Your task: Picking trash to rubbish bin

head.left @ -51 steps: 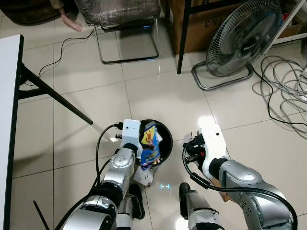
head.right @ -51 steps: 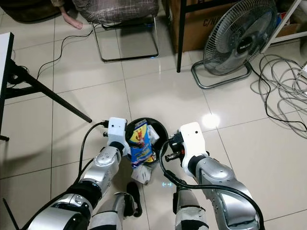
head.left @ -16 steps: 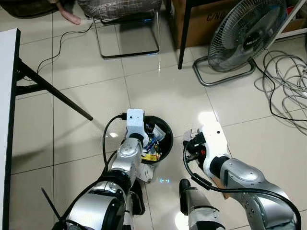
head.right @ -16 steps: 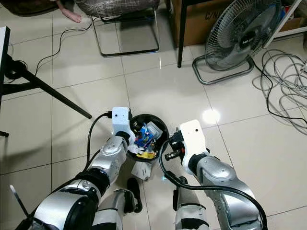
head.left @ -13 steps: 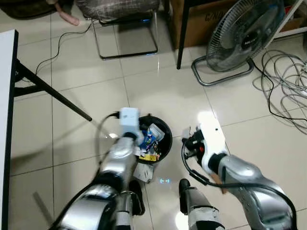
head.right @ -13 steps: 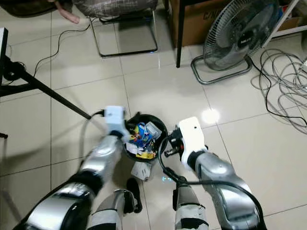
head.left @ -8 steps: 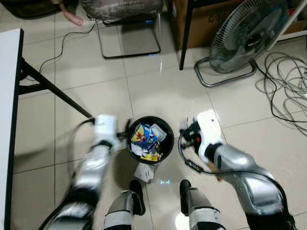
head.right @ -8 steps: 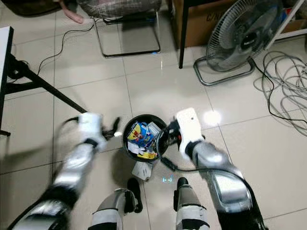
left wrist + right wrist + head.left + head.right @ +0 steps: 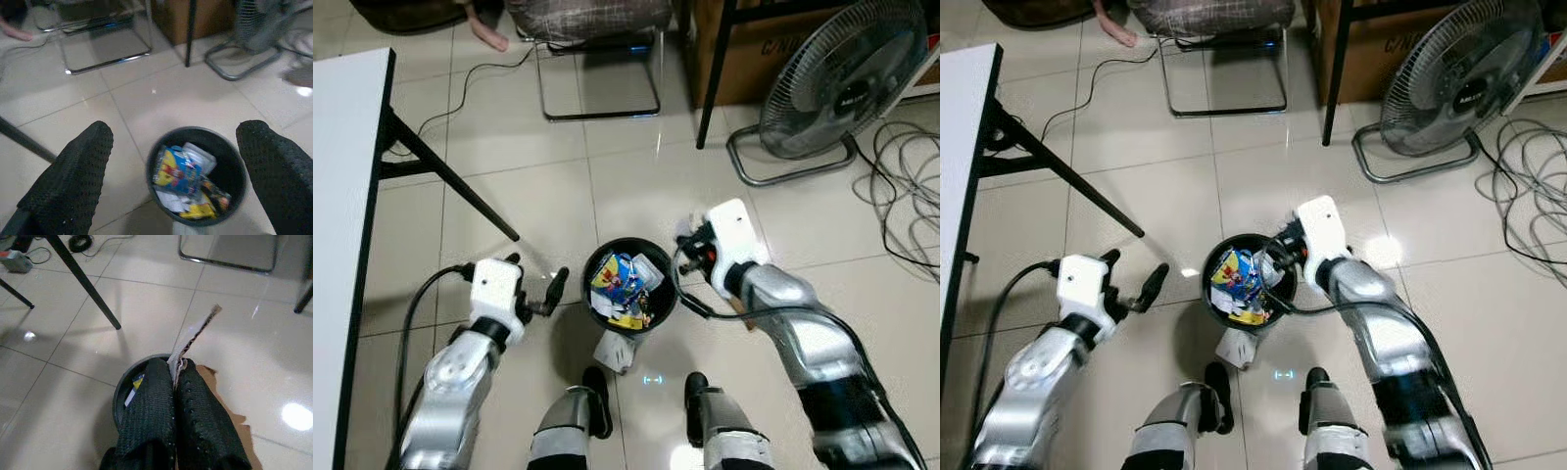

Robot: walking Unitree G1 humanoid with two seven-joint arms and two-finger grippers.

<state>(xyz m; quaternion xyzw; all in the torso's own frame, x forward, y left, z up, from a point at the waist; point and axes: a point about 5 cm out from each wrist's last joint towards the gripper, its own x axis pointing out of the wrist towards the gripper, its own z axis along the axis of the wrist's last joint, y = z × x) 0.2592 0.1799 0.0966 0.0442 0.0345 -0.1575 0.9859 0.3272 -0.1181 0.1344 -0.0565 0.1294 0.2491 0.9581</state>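
Note:
A round black rubbish bin [image 9: 659,305] stands on the tiled floor just ahead of my feet. Inside it lie a blue and yellow snack packet [image 9: 613,276] and several other wrappers. My left gripper [image 9: 536,275] hangs open to the left of the bin, nothing between its fingers; in the left wrist view the bin [image 9: 155,159] lies beyond the spread fingers [image 9: 73,176]. My right gripper [image 9: 175,369] is shut on a thin strip of cardboard [image 9: 196,331] at the bin's right rim [image 9: 1288,257]. A crumpled white scrap [image 9: 612,351] lies on the floor against the bin's near side.
A white table [image 9: 342,196] with a slanting black leg [image 9: 450,186] fills the left. A metal-framed chair [image 9: 597,59], a cardboard box [image 9: 744,64], a floor fan [image 9: 847,88] and loose cables [image 9: 911,196] lie beyond. A person's foot [image 9: 491,37] rests by the chair. Brown cardboard [image 9: 222,396] hangs from my right gripper.
My left gripper was over the bin with the snack packet; it has drawn back to the left, open, and the packet lies in the bin. My right gripper moved to the rim.

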